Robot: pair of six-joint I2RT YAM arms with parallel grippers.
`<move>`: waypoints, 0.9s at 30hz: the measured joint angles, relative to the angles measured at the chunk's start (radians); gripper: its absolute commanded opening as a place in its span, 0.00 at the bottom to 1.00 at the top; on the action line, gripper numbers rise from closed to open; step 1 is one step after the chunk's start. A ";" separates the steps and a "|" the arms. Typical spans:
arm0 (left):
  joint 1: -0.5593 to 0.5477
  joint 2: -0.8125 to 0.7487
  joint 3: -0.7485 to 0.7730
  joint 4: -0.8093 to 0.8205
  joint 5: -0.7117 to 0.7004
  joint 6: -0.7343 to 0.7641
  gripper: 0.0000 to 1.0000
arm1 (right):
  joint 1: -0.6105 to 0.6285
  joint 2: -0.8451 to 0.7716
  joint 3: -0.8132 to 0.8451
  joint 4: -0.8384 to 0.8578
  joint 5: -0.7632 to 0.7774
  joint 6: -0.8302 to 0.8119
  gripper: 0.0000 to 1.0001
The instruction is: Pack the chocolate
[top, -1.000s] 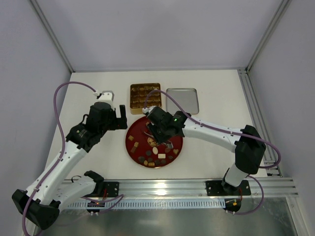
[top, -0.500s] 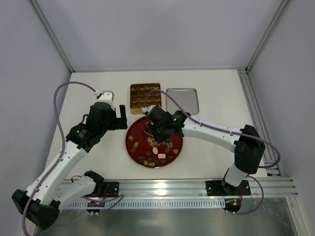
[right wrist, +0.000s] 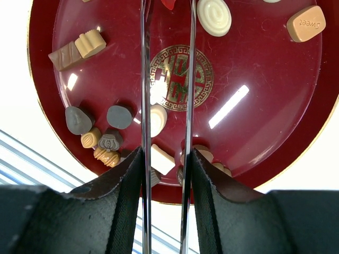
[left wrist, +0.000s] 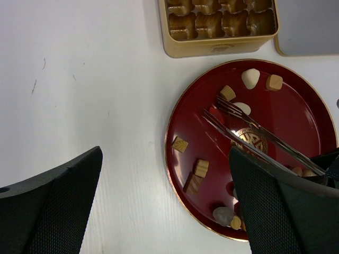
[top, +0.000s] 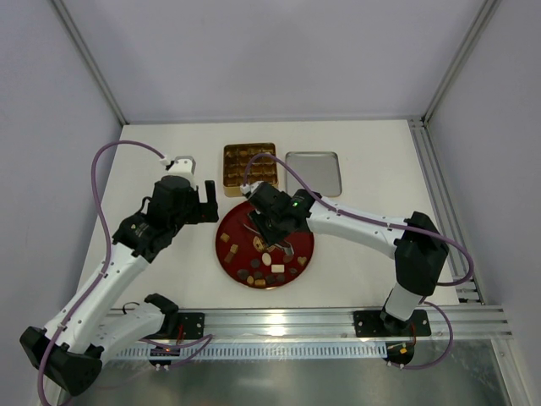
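Note:
The chocolate lies scattered on a red round plate (top: 223, 247): tan squares (left wrist: 201, 168), a cream oval (right wrist: 214, 16), grey pieces (right wrist: 78, 120). My right gripper (right wrist: 166, 174) hangs over the plate and is shut on a pair of metal tongs (right wrist: 145, 106). The tongs' forked tips (left wrist: 218, 101) reach toward the plate's far left part, and a red piece shows between them. My left gripper (left wrist: 167, 211) is open above the table at the plate's left rim, holding nothing. Behind the plate the gold box (top: 248, 163) shows no pieces in its near compartments (left wrist: 220, 24).
A flat silver lid (top: 313, 173) lies to the right of the gold box. White table surrounds the plate. An aluminium rail (top: 439, 186) runs along the right side, and the arm bases sit on the near rail.
The right gripper with the tongs has crept a little to the left and toward the back of the plate. The left arm has not moved.

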 measured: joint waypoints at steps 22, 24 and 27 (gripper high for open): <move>0.000 -0.003 0.000 0.000 0.000 0.000 1.00 | -0.008 -0.006 0.022 -0.015 0.019 -0.002 0.31; 0.000 -0.003 0.000 0.000 0.000 0.000 1.00 | -0.012 -0.014 0.024 -0.023 0.023 -0.002 0.31; 0.000 -0.003 0.000 0.000 0.000 0.000 1.00 | -0.015 -0.029 0.029 -0.037 0.026 -0.003 0.31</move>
